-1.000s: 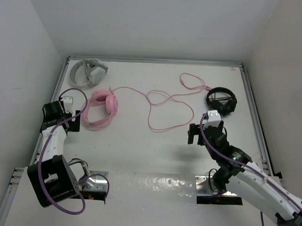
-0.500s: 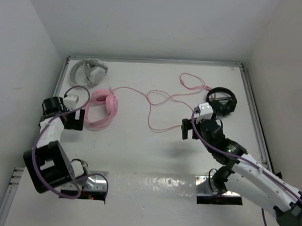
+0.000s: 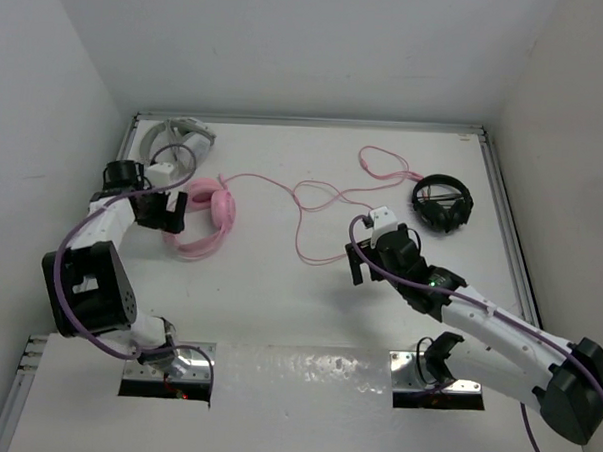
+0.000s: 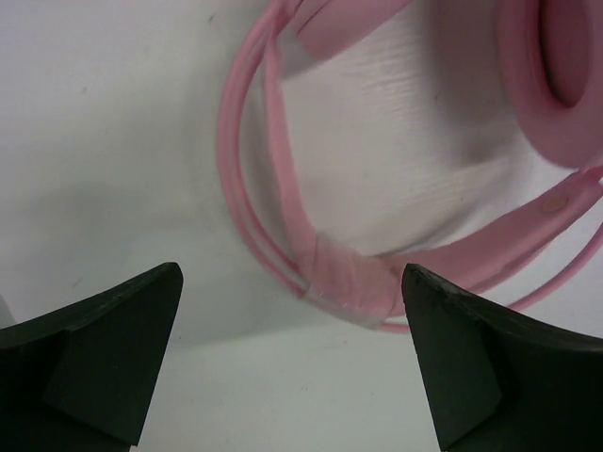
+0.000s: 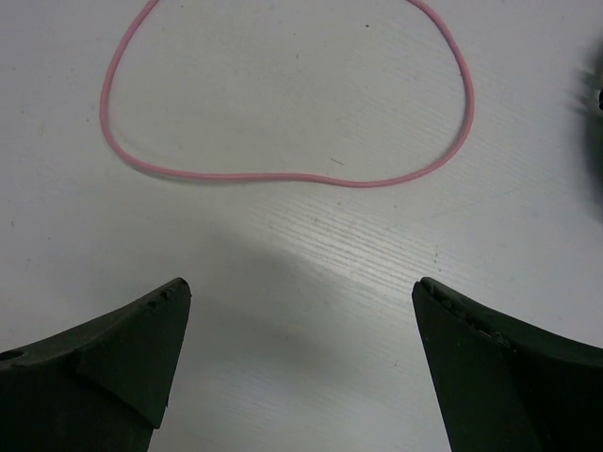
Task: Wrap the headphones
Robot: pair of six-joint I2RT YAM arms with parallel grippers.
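Released left pincer hovers over the pink headphones at the desk's ten o'clock; released right pincer hangs at the cable loop's five o'clock.

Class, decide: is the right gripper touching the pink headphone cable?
Apart. Right wrist view shows bare table between the open right gripper and the cable.

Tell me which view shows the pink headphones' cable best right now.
Top external: most of the pink cable shows, running from the pink headphones through its loops toward the black headphones. Right wrist catches just one loop of it. Left wrist shows only headband and an earcup.
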